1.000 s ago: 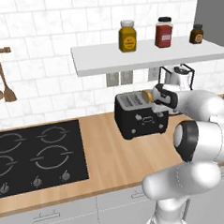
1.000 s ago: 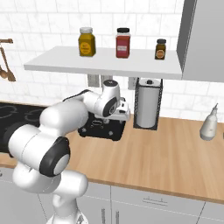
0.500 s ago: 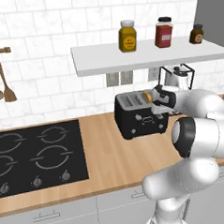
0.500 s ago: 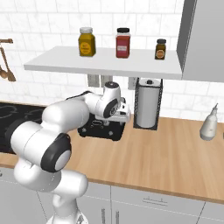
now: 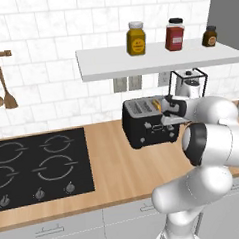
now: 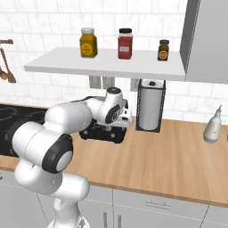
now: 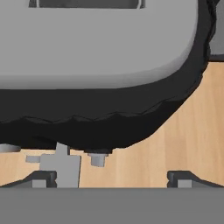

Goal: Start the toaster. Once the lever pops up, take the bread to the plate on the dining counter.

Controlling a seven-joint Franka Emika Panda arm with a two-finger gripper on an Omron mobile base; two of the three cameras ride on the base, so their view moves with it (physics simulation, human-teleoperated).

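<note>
The small black boxy toaster with grey slots on top stood toward the back edge of the light-wood worktop, just beside the black hob, with a tan-edged slice of bread barely showing in one slot. The white arm's tool hung at the toaster's end face, close above the worktop, its two dark fingertips spread wide and pinching nothing. In the hand view the toaster's rounded black body filled the upper part, and a small pale grey lever stood out beneath it, right by one fingertip; the tool seemed placed there so as to press that lever down and start the toasting, a step judged already under way. Further along the back edge stood a paper-towel roll in a black wire holder, and above the worktop a white wall shelf carried three jars.
</note>
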